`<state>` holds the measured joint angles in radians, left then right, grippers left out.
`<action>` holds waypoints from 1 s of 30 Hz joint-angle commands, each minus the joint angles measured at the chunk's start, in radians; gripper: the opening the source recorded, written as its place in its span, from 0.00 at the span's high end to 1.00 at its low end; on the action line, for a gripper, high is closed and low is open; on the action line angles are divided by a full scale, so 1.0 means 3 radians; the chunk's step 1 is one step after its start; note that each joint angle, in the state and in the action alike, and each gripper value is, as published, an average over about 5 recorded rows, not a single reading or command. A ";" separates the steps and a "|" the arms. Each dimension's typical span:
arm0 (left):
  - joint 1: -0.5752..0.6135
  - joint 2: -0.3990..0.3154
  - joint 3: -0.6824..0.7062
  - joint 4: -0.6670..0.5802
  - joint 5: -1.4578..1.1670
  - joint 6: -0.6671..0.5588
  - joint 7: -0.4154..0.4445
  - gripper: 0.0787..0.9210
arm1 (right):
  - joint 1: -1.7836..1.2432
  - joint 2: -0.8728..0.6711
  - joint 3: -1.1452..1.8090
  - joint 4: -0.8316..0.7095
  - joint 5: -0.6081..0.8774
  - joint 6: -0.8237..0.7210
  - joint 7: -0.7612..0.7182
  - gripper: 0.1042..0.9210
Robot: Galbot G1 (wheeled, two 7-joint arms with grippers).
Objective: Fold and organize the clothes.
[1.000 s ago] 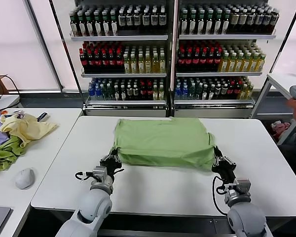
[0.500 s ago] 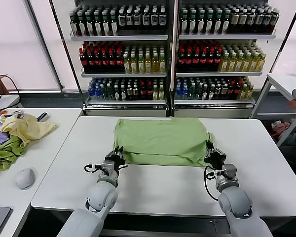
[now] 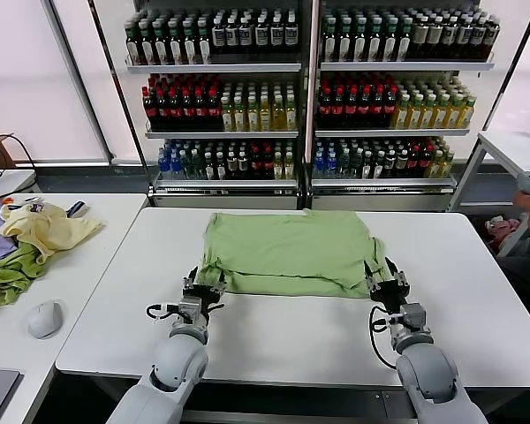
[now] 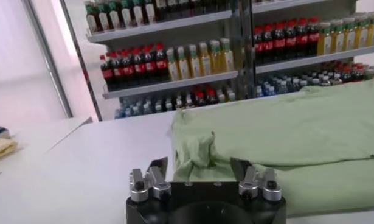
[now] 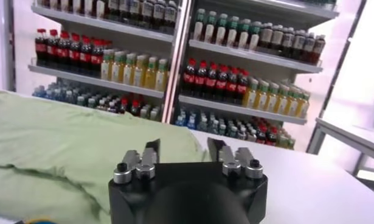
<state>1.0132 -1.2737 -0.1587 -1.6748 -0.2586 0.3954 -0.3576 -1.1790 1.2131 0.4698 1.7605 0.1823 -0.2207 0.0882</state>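
Shirt (image 3: 287,252), light green, lies folded flat on the white table (image 3: 274,336), plain side up, roughly centred and toward the far half of the tabletop. Near edge doubled over, forming a thicker layered hem; some bunching at the near left corner, seen as a rumpled fold in the left wrist view (image 4: 196,155). No print or collar visible from any view.

Left gripper (image 3: 203,284) sits low over the table at the near left corner of the shirt, jaws spread, nothing between them; fabric lies just beyond the fingertips (image 4: 157,165). Right gripper (image 3: 385,281) at the near right corner, likewise released, jaws apart and holding nothing; fabric edge just ahead of it in the right wrist view (image 5: 71,152). Both arms reach in from the near table edge.

Behind the table: shelving unit (image 3: 309,97) stocked with rows of bottles. Side table (image 3: 79,265) to the left carries a heap of clothes (image 3: 31,238) in yellow, green and purple, plus a computer mouse (image 3: 44,318)
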 commanded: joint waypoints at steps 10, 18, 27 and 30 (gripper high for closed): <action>-0.0193 -0.0029 -0.0009 0.0236 -0.0487 0.0161 -0.0116 0.25 | -0.0043 0.0076 -0.0034 -0.0128 0.0791 -0.0596 0.0317 0.24; -0.0179 -0.0021 0.0000 0.0258 -0.0559 0.0218 -0.0097 0.51 | -0.0017 0.0071 -0.0047 -0.0213 0.0932 -0.0701 0.0344 0.53; -0.0146 0.0021 -0.0010 0.0191 -0.0646 0.0203 -0.0054 0.82 | -0.0035 0.0044 -0.0033 -0.0175 0.0926 -0.0639 0.0281 0.85; -0.0051 0.0032 -0.0023 0.0044 -0.0654 0.0194 -0.0045 0.91 | -0.0109 0.0023 -0.0015 -0.0056 0.0874 -0.0601 0.0245 0.92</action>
<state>0.9698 -1.2681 -0.1612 -1.6128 -0.4316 0.4499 -0.3721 -1.1914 1.2200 0.4662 1.7165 0.4264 -0.3902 0.1638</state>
